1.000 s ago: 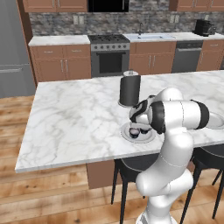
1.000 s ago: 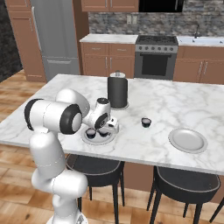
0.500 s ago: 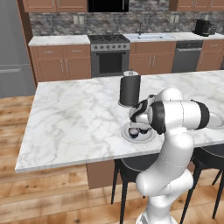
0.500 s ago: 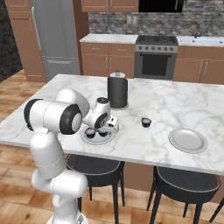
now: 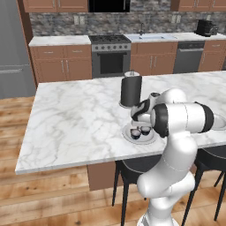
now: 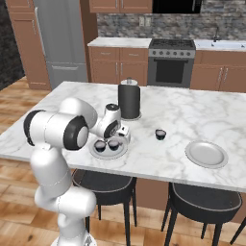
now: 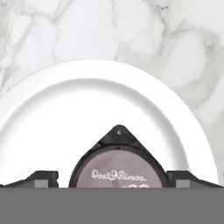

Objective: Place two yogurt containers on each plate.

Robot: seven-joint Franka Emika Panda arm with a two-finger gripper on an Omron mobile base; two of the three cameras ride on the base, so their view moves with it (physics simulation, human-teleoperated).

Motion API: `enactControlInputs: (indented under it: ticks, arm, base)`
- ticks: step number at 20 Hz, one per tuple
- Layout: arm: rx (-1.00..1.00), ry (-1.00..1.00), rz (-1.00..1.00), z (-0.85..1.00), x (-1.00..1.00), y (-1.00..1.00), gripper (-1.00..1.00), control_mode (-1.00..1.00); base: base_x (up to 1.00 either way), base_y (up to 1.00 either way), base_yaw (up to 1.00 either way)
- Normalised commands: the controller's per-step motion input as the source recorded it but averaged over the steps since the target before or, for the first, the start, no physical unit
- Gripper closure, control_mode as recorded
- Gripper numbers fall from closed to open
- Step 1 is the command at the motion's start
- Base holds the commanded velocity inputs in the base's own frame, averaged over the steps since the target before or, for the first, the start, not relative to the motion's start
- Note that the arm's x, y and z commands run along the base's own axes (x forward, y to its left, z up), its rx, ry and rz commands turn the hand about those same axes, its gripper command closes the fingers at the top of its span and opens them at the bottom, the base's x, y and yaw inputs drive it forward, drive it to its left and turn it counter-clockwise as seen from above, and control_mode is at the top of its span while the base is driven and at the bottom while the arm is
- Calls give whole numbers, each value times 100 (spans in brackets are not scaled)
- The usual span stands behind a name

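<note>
On the white-veined marble island [image 6: 57, 120] the near plate [image 6: 108, 153] carries two yogurt containers, one [image 6: 100, 145] on its left half and the other [image 6: 114, 143] just beside it, under the gripper [image 6: 120, 136]. A tall black cylinder with a white knob [image 6: 129, 100] stands just behind that plate, close to the wrist, and crowds the space above it. A third yogurt container [image 6: 160, 134] sits alone on the marble between the two plates, and the second plate [image 6: 206, 153] lies bare, well apart to the right. Dark stools [image 6: 100, 182] are tucked under the counter edge. Against the pictures from a second and half a second ago, cups and plates sit in the same places; the arm has shifted slightly. In the hand view the cup [image 7: 119, 170] is a round dark tub with a pale pinkish foil top bearing script lettering, resting on the smooth, shallow, raised-rimmed plate [image 7: 52, 100]. The dark finger tips [image 7: 41, 178] stand on either side of it, spread wider than the cup, with a gap at the left side only, so the gripper holds nothing.
</note>
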Motion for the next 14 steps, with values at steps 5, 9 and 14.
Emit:
enactControlInputs:
  ticks: [5,9,14]
  arm:
    - [0,0,0,29,3,0,-100,-100]
    - [2,3,0,36,1,-1,-100,-100]
    - [4,1,0,54,-50,-8,-100,-100]
  base:
    - [0,0,0]
    - [0,0,0]
    - [0,0,0]
